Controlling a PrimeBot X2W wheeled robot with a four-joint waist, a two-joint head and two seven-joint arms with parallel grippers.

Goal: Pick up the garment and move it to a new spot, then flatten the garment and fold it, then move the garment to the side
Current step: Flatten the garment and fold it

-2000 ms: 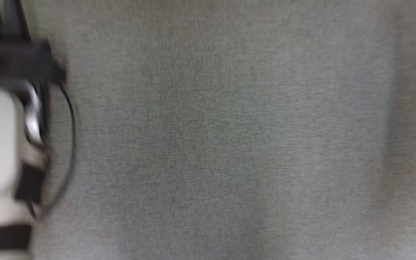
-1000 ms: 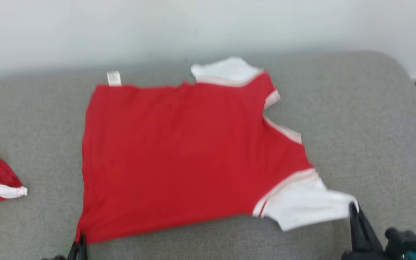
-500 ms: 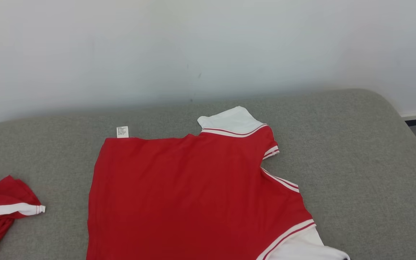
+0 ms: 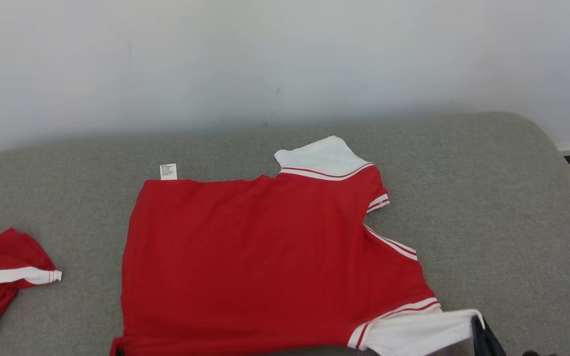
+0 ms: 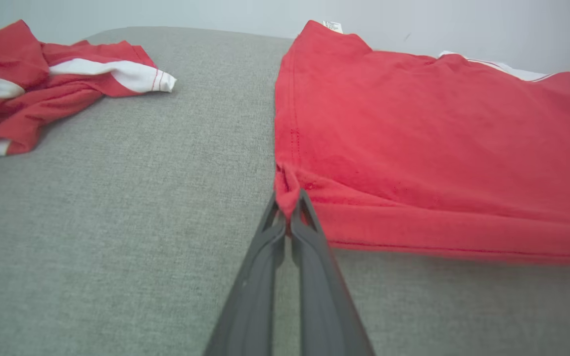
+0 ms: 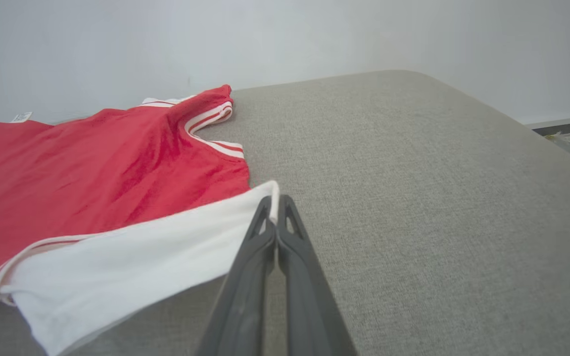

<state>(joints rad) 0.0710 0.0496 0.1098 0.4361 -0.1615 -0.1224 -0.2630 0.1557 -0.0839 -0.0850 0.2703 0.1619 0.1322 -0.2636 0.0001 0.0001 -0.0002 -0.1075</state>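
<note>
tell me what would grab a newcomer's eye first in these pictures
The big red shirt with white sleeves, spread flat across the grey cushion, catches the eye first. The left gripper pinches its red hem corner and the right gripper its white sleeve edge. A second red garment lies crumpled at the cushion's left.

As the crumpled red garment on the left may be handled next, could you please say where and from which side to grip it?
Probably the white cuff of the crumpled garment: it sticks out flat toward the spread shirt, clear of the bunched folds. Come in low over the grey cushion from the shirt's side, so the grip takes one loose edge, not the heap.
</note>
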